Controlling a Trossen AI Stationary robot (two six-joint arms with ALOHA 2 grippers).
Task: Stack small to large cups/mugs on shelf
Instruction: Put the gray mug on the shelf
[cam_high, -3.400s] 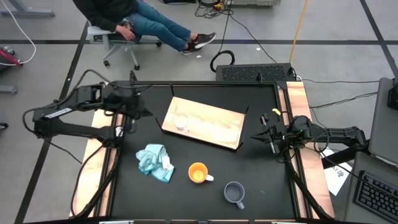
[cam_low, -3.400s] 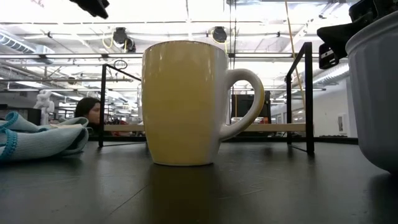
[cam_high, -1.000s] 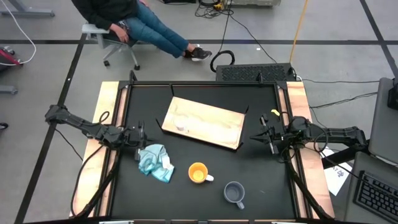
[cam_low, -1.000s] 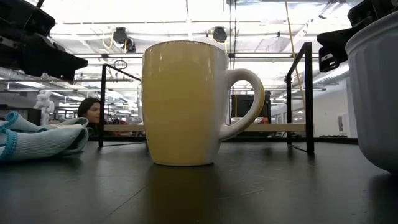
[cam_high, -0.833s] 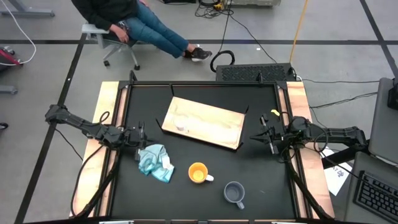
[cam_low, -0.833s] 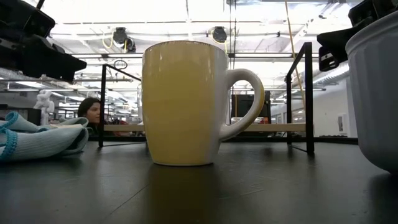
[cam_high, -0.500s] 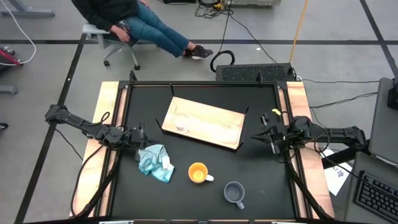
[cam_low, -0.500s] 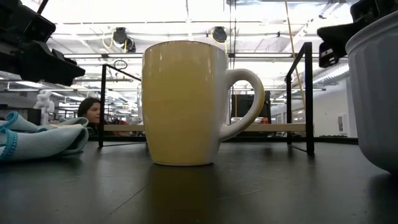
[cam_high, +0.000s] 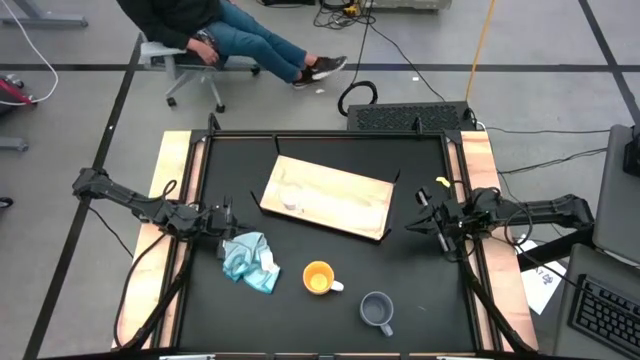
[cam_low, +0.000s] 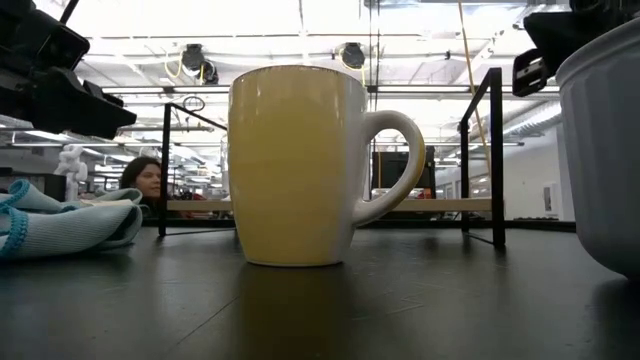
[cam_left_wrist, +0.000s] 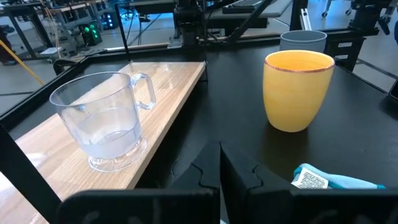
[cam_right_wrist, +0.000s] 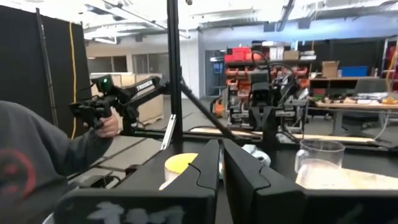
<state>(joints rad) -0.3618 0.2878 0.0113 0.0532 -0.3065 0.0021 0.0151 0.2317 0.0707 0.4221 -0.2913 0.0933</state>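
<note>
The small clear glass cup (cam_high: 291, 201) stands on the left part of the flat light wooden board (cam_high: 340, 205). The orange mug with a white handle (cam_high: 319, 278) and the grey-blue mug (cam_high: 377, 310) sit nearer, on the black table (cam_high: 420, 300). The left gripper (cam_high: 226, 217) is pressed together, holding nothing, beside the light blue cloth (cam_high: 248, 259). The right gripper (cam_high: 420, 222) is together too, at the right edge.

**Off-task items around the table**

A crumpled light blue cloth (cam_high: 249, 258) lies on the black tabletop (cam_high: 420, 300). Beyond the table's far edge, a person (cam_high: 215, 30) sits on a wheeled chair (cam_high: 180, 70). A keyboard (cam_high: 608, 315) rests on the desk alongside.
</note>
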